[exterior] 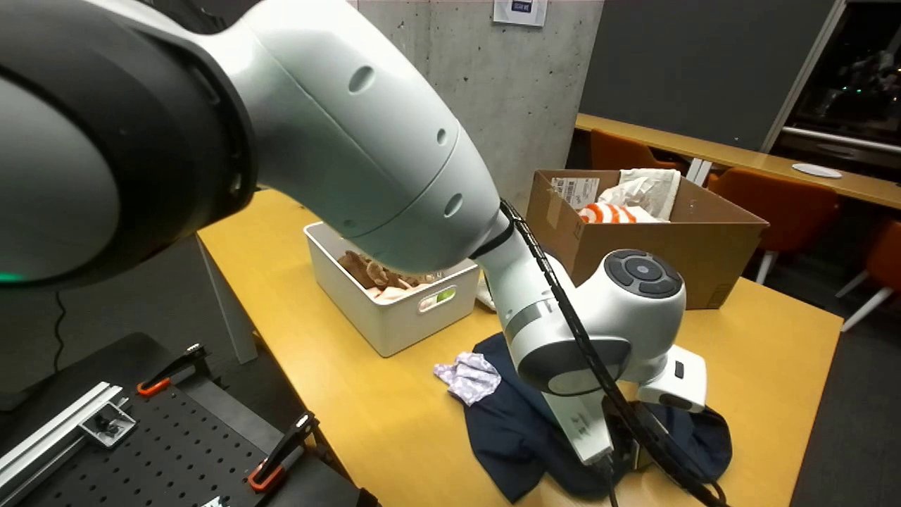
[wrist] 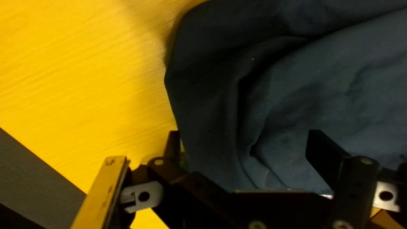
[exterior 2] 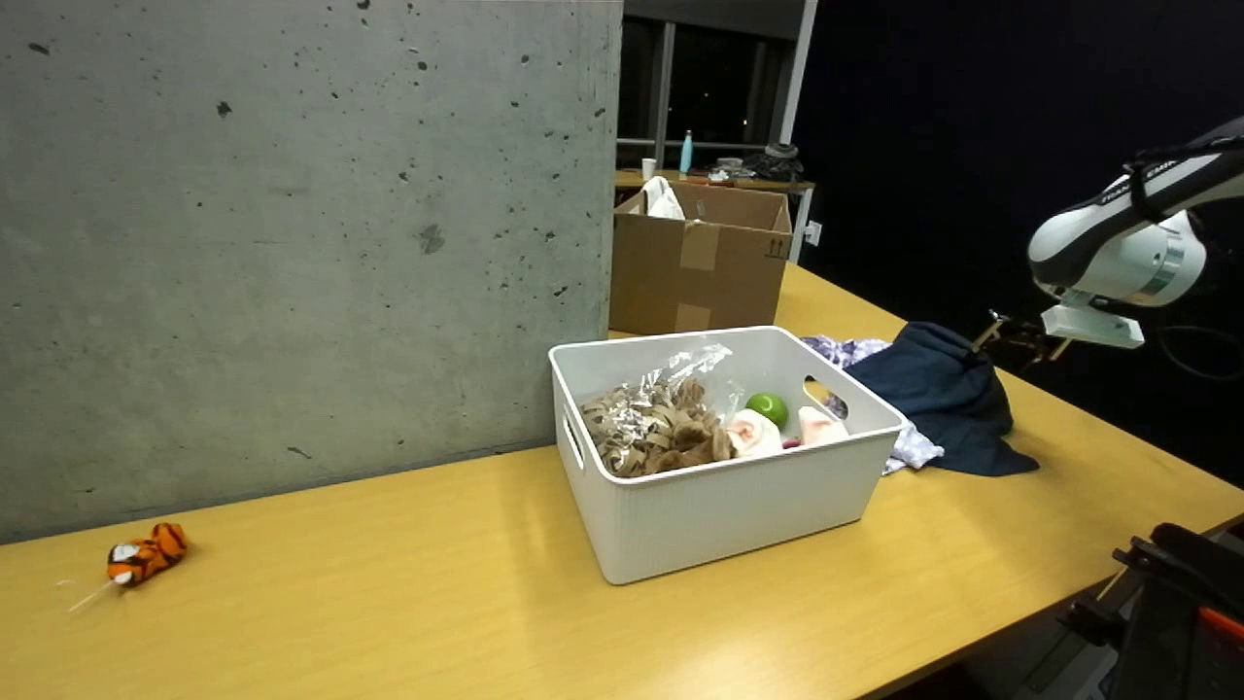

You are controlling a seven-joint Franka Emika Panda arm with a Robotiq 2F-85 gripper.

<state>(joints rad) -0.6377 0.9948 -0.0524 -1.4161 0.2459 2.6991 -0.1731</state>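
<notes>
At the edge of a rumpled navy cloth (exterior 2: 938, 403), the gripper (wrist: 244, 140) is hovering above the yellow table (exterior: 394, 415), its jaws standing wide apart. Seen from the wrist, one of its dark fingers (wrist: 324, 159) is hanging over the fabric, while the opposite one is showing beside the cloth's outline; whether either is touching the cloth, I cannot tell. Folds are running across the navy cloth, which is lying on the table near a light gray bin (exterior 2: 748, 525) and a cardboard box (exterior: 704, 257). A white-and-purple patterned cloth (exterior: 468, 379) is peeking out beside the navy one, touching it. Inside the bin, brown material (exterior 2: 671, 437), a round green thing (exterior 2: 768, 406), pale pink pieces (exterior 2: 753, 435) and crinkled clear plastic (exterior 2: 700, 360) are lying together. The box is standing open, with white fabric-like material (exterior: 644, 193) and an orange-and-white striped piece (exterior: 612, 213) showing inside it in an exterior view. Well apart from these, in an exterior view, a small orange-and-black striped object (exterior 2: 146, 554) is resting on the table near the concrete wall (exterior 2: 292, 243). Along the white arm (exterior: 394, 134), a black cable (exterior: 574, 320) is running down past the wrist, its lower part hanging in front of the navy cloth.
</notes>
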